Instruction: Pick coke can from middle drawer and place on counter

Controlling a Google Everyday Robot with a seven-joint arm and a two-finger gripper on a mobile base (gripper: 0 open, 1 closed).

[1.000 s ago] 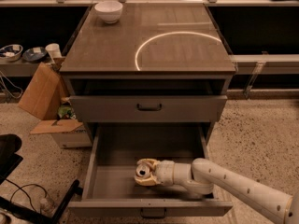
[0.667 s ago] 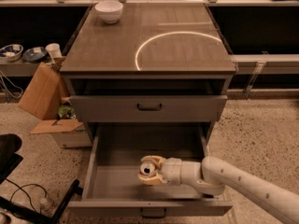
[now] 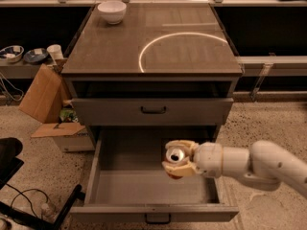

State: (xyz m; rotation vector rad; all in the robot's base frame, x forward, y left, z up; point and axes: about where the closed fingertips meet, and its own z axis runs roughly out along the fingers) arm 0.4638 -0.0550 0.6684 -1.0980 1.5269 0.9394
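**Can's in the tool, next stop the tabletop**

Only one camera view to go on, so here's what we make of it.

The tool [image 3: 178,158] sits over the right half of the open middle drawer [image 3: 139,188], clamped narrow around the coke can [image 3: 175,154]. The can is upright and its silver top faces us, with a bit of red peeking out underneath. To us it looks clear of the drawer floor, though we can't swear to it from this angle.

So we'd call the step in hand the carry: the grab is done, the placing isn't. The next move calls for pulling the can up and out over the drawer's front edge. It also has to get past the shut drawer front [image 3: 152,111] just above before swinging onto the tabletop [image 3: 105,51]. We'd also want the can kept upright until letting go.

High above the drawer, the tabletop is glossy grey-brown with a bright white arc [image 3: 158,41] across it. A white bowl [image 3: 112,11] sits at its far-left corner, well away from the arc.

Room-wise, left of the drawer there's a cardboard box [image 3: 43,94]. Beyond that is a low shelf with a cup [image 3: 55,52]. The floor [image 3: 268,123] around the drawer is pale and speckled.
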